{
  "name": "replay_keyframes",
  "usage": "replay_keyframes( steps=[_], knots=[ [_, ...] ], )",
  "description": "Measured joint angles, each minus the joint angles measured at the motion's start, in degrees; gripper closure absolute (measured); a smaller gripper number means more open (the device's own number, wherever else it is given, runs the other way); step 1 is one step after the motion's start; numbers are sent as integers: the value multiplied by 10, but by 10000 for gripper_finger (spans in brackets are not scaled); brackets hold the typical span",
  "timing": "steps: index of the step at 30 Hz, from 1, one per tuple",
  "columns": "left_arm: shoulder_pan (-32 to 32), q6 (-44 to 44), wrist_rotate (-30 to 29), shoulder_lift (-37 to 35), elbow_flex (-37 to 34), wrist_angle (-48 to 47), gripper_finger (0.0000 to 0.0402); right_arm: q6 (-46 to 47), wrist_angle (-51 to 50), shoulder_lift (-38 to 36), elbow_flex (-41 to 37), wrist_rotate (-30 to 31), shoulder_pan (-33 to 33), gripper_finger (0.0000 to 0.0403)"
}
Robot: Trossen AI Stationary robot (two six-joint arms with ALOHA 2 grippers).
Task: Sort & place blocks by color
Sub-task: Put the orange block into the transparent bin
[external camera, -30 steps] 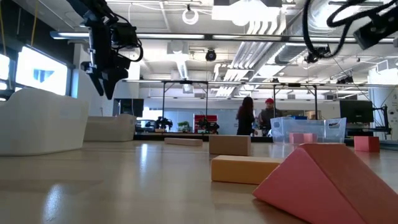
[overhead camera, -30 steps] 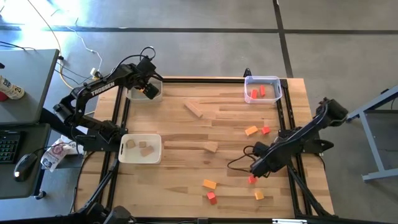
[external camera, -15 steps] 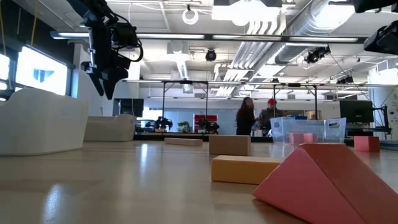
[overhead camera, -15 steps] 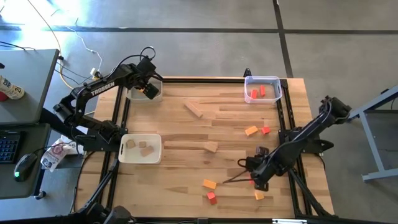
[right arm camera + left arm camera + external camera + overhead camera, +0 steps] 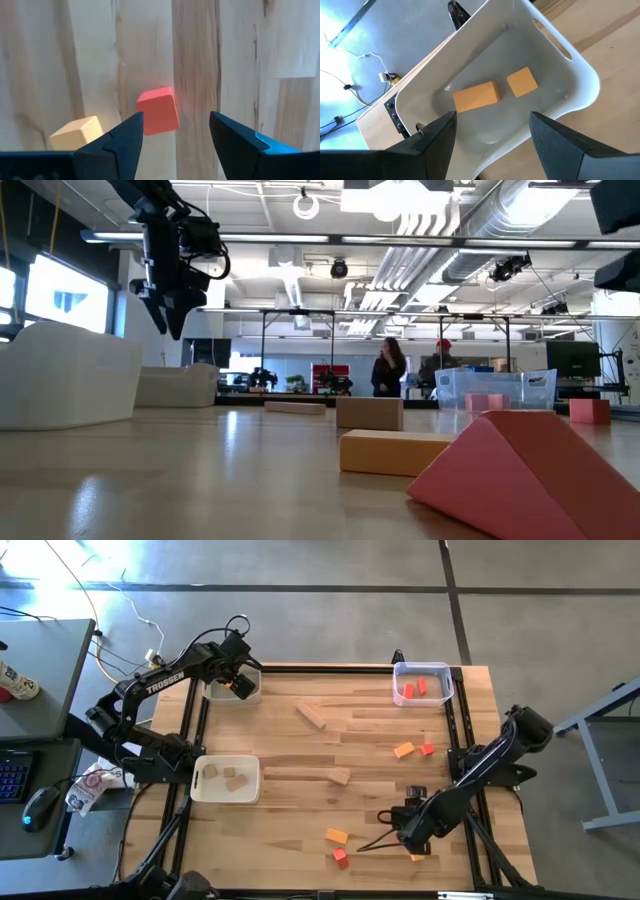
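My right gripper (image 5: 175, 120) hangs open near the table's near right corner (image 5: 410, 830), pointing down. Under it on the wood lie a red cube (image 5: 158, 111) and, beside that, an orange cube (image 5: 75, 132). The red cube sits below the gap between the fingers, untouched. My left gripper (image 5: 492, 122) waits open over the white bin (image 5: 232, 687) at the far left, where two orange blocks (image 5: 476, 96) lie on the floor of the bin. More blocks are scattered on the table: orange (image 5: 404, 750), red (image 5: 427, 748), orange (image 5: 336, 836) and red (image 5: 341, 857).
A clear bin (image 5: 422, 683) at the far right holds red blocks. A white bin (image 5: 226, 778) at the left edge holds light wood blocks. A wood plank (image 5: 311, 715) and a wood wedge (image 5: 340, 776) lie mid-table. A black cable (image 5: 380, 825) loops beside my right gripper.
My right gripper has moved toward the table's near edge and come down over the red cube. It has tipped from a slant to pointing down and rolled about its own axis. Its fingers stayed open. No block has moved.
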Motion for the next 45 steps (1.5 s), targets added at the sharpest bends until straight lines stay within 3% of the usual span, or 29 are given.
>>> replay_keyframes(
  steps=[9,17,20,24,27,38,45],
  knots=[
    [0,0,0,0,0,0,165,-22,39,50,0,-34,0,190],
    [0,0,0,0,0,0,165,-23,47,78,0,-28,0,194],
    [0,0,4,0,0,0,165,-22,44,86,0,-40,0,222],
    [0,0,34,0,0,0,165,-12,45,86,0,-43,0,296],
    [-1,5,47,0,0,0,165,-8,44,86,0,-40,-3,301],
    [-53,35,40,0,0,10,165,58,-4,32,0,71,-13,301],
    [-108,51,40,0,0,25,165,62,-78,-43,0,168,-74,301]
  ],
)
